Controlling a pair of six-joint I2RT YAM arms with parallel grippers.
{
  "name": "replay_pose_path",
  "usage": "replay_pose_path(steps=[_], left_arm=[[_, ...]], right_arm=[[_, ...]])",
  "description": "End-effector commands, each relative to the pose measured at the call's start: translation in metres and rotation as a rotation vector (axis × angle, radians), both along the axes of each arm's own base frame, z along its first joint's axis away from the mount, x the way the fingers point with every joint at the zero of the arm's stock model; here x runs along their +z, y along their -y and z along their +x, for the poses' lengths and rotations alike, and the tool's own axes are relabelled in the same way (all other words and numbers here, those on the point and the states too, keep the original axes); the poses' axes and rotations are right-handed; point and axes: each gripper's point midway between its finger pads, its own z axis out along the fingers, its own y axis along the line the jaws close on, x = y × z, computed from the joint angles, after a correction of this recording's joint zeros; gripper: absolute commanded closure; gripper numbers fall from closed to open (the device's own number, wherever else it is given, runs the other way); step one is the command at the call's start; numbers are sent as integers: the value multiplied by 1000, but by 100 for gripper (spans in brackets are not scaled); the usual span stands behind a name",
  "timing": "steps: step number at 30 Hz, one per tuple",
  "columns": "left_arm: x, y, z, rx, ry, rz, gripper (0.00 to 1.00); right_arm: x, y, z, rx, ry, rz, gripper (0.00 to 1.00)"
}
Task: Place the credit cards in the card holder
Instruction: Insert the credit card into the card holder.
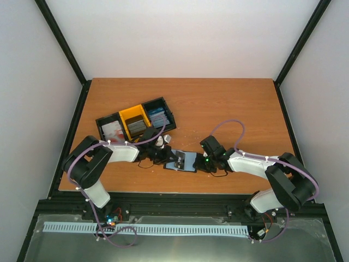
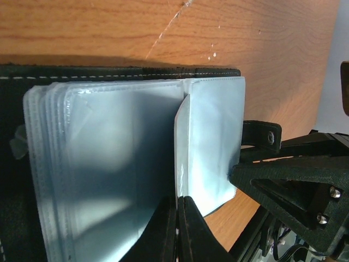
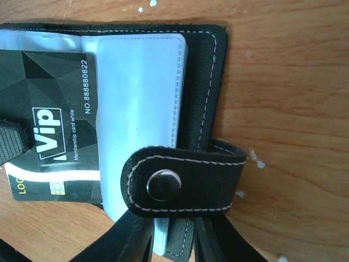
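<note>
The card holder (image 1: 185,161), a black wallet, lies open on the table between both grippers. My left gripper (image 2: 178,221) is shut on a black VIP card and holds it over the stack of sleeves (image 2: 109,164). The VIP card (image 3: 52,136) is not yet in a sleeve, its end sticking out over the wood. The snap tab (image 3: 182,183) is folded over the wallet's edge. My right gripper (image 3: 173,243) has its jaws apart, with the fingers (image 3: 128,240) at the wallet's near edge under the tab. It also shows in the top view (image 1: 203,162), as does the left (image 1: 164,158).
Three joined open bins stand behind the left gripper: a black one (image 1: 104,122) with white-and-red cards, a yellow one (image 1: 132,112) with grey cards, and a black one (image 1: 162,101) with blue cards. The table's front edge (image 1: 180,192) is close in front of the wallet.
</note>
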Motion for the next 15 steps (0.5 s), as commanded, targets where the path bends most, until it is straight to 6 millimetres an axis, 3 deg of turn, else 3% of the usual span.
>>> replay_pose_path(steps=[1, 15], left_arm=[[-13, 4, -10, -28, -50, 6, 99], [2, 18, -1, -22, -48, -45, 99]], right_arm=[[-23, 13, -19, 14, -71, -64, 78], [-25, 9, -22, 33, -83, -45, 78]])
